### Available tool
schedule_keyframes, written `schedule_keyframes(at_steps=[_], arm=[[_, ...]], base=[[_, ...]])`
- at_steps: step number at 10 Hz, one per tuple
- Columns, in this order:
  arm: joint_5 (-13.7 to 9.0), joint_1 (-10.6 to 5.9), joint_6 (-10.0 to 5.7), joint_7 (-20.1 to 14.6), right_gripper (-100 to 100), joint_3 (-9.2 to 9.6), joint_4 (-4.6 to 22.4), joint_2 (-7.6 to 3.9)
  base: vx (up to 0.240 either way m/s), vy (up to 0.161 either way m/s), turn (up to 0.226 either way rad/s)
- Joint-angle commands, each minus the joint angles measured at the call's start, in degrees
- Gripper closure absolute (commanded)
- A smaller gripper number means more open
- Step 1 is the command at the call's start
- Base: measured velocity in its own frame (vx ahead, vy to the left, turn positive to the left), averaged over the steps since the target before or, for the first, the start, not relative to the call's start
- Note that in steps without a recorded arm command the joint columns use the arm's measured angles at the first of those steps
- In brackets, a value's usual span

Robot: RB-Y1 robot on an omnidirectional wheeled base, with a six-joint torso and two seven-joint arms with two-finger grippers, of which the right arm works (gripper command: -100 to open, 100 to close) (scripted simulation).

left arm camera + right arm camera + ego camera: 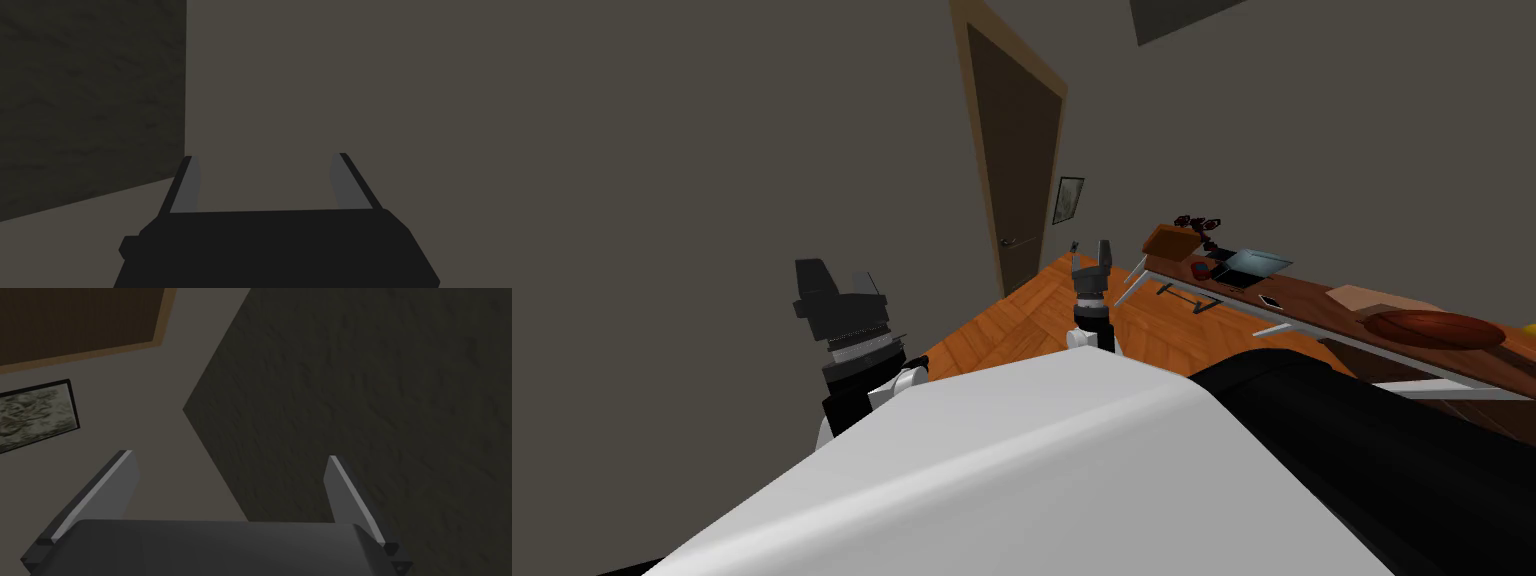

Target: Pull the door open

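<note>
A dark brown door [1017, 170] stands in a lighter tan frame in the far wall, well ahead of me, and looks shut. Its thin lever handle [1015, 241] sits low on the door's left side. My right gripper [1090, 247] is raised in front of my chest, short of the door, and stands open [228, 455] with nothing between its fingers. A corner of the door [75, 313] lies beyond that hand. My left gripper [265, 156] is open and empty too, held up at the left [834, 290] facing a bare grey wall.
A small framed picture [1068, 200] hangs right of the door. A long brown table [1312, 295] on light legs runs along the right, carrying a brown box [1167, 242], an open laptop [1252, 265] and a reddish-brown oval dish [1437, 328]. Orange wood floor [1032, 310] leads to the door.
</note>
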Motion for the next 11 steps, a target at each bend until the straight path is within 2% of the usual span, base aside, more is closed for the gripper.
schedule_keyframes(at_steps=[1,6,11], arm=[[-0.06,-0.74,-0.22,-0.03,-100,-0.18,1.72,-0.61],[-0.34,-3.96,-1.17,-0.18,-100,-0.96,9.15,-2.73],[-0.56,-6.56,-1.94,-0.3,-100,-1.6,15.15,-4.13]], base=[[0.042,-0.027,0.089],[0.107,-0.048,0.108],[0.083,-0.045,0.092]])
